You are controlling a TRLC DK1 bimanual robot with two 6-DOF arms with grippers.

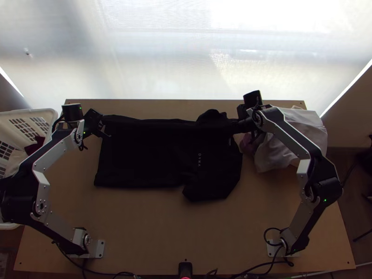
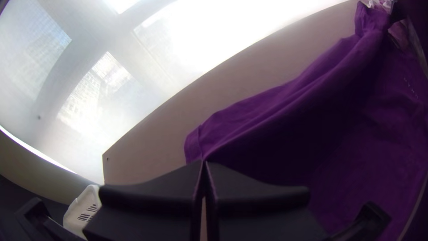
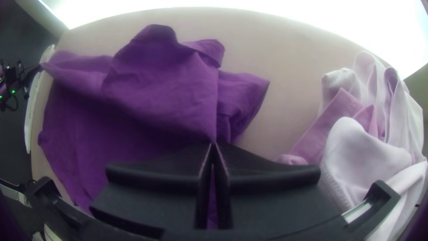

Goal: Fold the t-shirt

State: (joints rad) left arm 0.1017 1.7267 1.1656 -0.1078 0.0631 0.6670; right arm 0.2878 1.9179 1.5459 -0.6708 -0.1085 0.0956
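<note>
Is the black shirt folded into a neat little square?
No, the shirt lies long across the table, with a piece sticking out toward the near edge.

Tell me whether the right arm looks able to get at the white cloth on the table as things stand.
Probably, but not straight away: the right pincer is closed on the t-shirt and would likely have to let go first. The white cloth lies close by, mostly uncovered.

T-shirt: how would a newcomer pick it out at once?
On the light wooden table, look between the two arms. The t-shirt is the wide, dark cloth lying there. Its dark colour and small pale print set it apart from the bunched white cloth to its right.
</note>
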